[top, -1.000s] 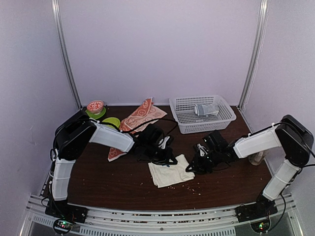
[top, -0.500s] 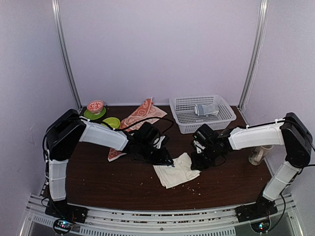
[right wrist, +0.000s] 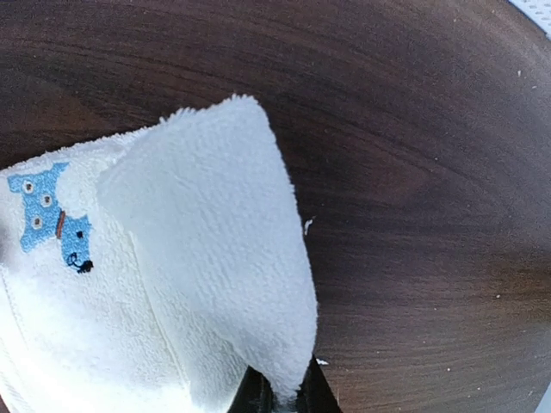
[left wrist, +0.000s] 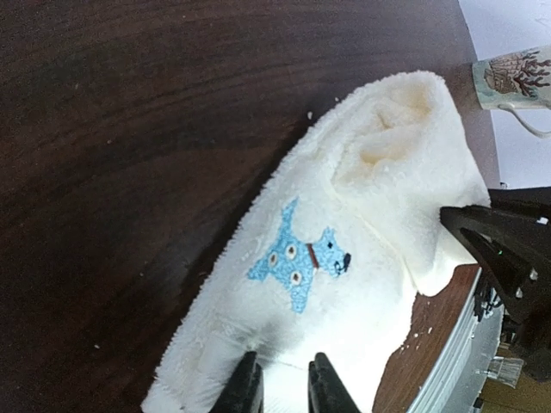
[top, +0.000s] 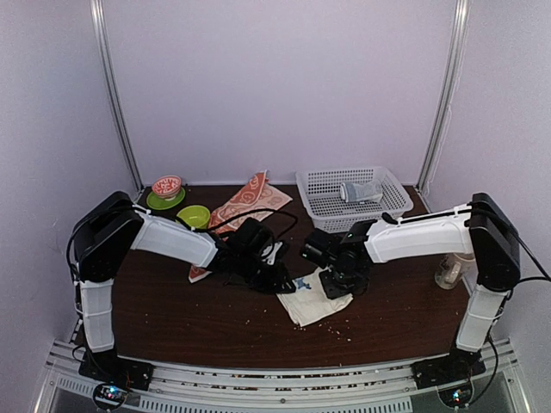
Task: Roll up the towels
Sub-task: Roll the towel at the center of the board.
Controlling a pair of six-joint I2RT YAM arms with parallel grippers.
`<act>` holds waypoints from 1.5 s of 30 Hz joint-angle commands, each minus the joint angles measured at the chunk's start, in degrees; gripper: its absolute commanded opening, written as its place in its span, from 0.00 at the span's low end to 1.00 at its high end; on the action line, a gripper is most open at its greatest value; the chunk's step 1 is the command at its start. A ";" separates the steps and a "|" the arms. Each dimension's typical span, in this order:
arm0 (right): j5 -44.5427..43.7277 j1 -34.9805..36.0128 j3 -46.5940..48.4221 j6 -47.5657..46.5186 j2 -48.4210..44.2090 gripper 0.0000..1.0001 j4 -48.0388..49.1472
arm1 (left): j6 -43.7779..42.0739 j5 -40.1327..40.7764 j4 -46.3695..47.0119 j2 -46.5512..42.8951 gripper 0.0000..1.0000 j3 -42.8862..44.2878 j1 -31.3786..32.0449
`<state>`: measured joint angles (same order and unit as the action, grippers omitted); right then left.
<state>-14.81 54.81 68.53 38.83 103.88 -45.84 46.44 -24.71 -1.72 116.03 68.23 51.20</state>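
Note:
The cream-white towel (top: 315, 301) lies mid-table, partly folded, its blue dog mark (left wrist: 297, 262) facing up. My left gripper (top: 280, 279) is part open around the towel's near edge, which shows between its narrow fingers in the left wrist view (left wrist: 284, 383). My right gripper (top: 327, 274) is shut on a folded-over corner of the same towel (right wrist: 215, 258) and holds that flap lifted over the rest; its tips show at the bottom of the right wrist view (right wrist: 284, 394). The orange-red towel (top: 246, 205) with white circles lies flat at the back, behind the left arm.
A white basket (top: 392, 209) at the back right holds a pale grey-blue bundle (top: 362, 191). A green plate with a red bowl (top: 166, 187) and a green bowl (top: 195, 214) stand back left. A mug (top: 448, 274) stands at the right edge.
My right gripper has turned with the towel's right corner, folding it over towards the left gripper. The towel now looks narrower. The left gripper has shifted slightly left.

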 commanded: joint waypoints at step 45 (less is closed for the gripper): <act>3.75 7.27 1.00 3.00 -1.91 0.47 9.77 | 3.08 -2.54 9.49 0.66 0.09 -5.02 -0.44</act>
<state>-12.12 61.69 70.63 42.30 104.84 -39.18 49.36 -26.83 6.00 116.05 64.01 51.13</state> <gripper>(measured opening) 0.469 0.099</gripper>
